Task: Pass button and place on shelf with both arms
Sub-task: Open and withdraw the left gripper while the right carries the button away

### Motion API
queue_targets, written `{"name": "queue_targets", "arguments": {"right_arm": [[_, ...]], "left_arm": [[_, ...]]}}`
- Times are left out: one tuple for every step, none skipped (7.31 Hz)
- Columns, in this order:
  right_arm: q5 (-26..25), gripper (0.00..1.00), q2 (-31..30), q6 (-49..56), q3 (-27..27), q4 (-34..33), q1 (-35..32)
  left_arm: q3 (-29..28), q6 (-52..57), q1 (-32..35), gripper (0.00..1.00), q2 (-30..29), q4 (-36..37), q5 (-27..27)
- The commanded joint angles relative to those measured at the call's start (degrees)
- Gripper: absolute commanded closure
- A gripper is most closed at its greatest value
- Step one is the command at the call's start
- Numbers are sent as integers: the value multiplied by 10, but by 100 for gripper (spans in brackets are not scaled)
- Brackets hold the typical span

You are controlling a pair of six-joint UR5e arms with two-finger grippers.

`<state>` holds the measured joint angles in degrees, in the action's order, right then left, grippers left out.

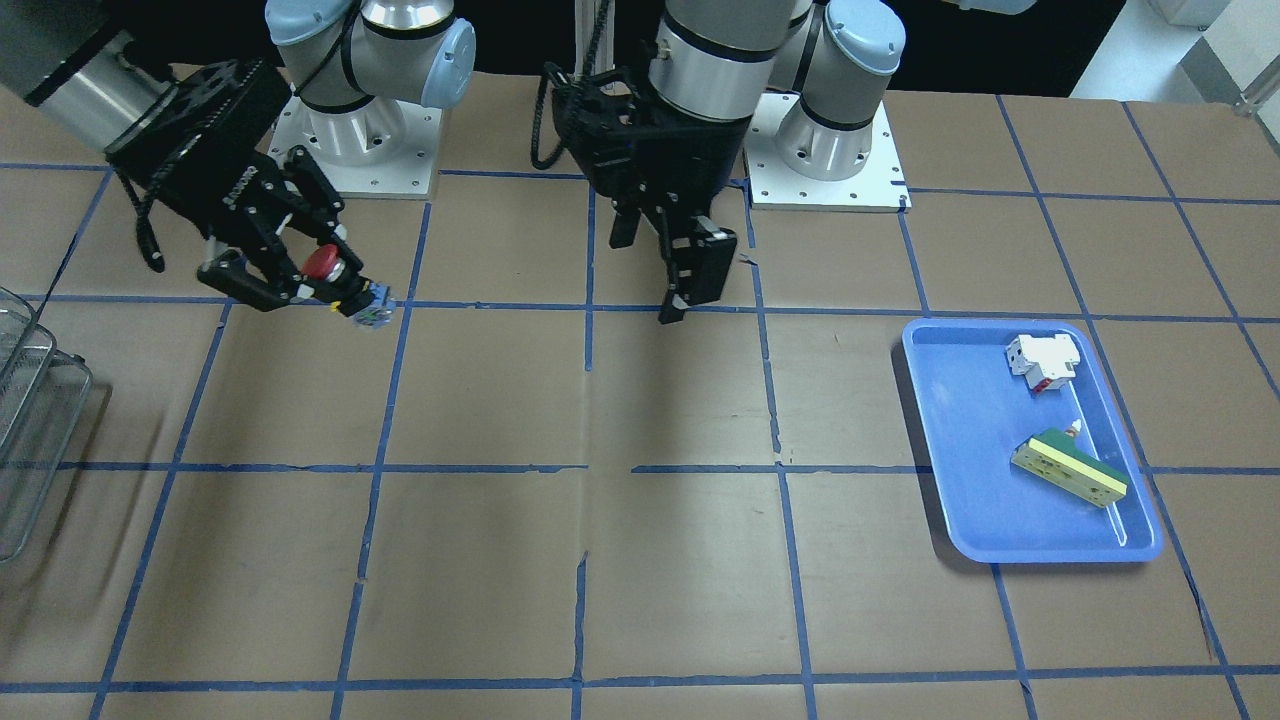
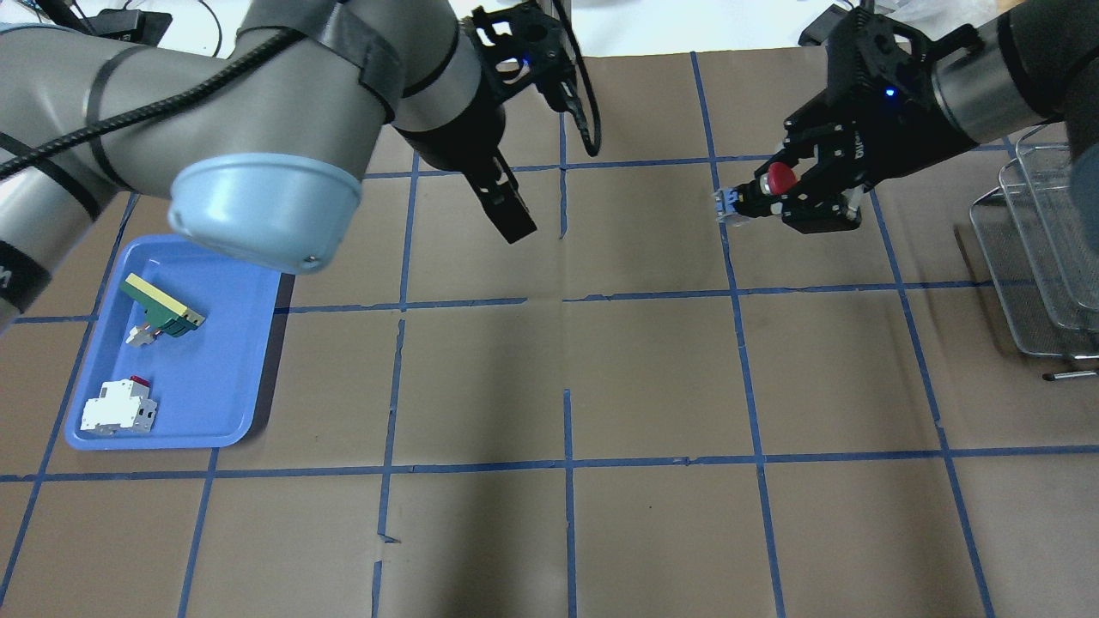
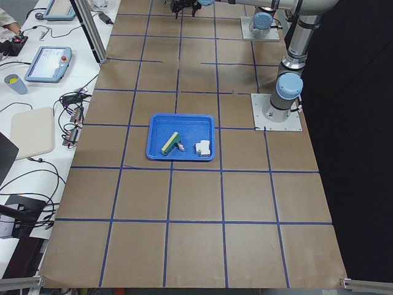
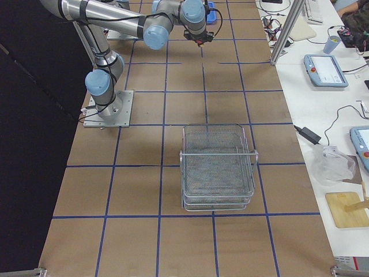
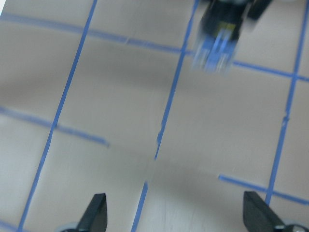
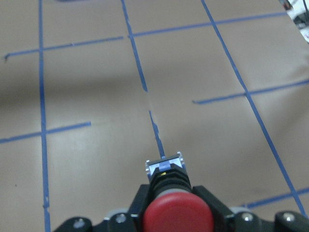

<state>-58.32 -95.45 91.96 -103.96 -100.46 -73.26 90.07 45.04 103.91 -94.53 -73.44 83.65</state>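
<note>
only exterior right shows the whole shelf.

One button; one wire-mesh shelf; one blue tray; one white block; one green-and-cream block; two grippers: left gripper, right gripper.

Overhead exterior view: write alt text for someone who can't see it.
The right hand holds a red-capped button above the table, with the wire shelf at the right edge. The left hand is open and empty mid-table; a blue tray sits left.
</note>
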Motion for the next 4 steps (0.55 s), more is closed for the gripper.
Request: {"name": "queue_targets", "arguments": {"right_arm": [[-118,100,31,-6,50,2,78],[-185,100,65,-6,94,3,87],[-241,100,96,-6,130,3,104],[-275,100,120,-6,146,1,142]], "left_arm": [[22,-132,-76,0,5,-14,5],[24,-162,-96,0,8,-8,66],[33,-199,-100,0,12,2,93],[37,-276,-104,0,15,16,93]]}}
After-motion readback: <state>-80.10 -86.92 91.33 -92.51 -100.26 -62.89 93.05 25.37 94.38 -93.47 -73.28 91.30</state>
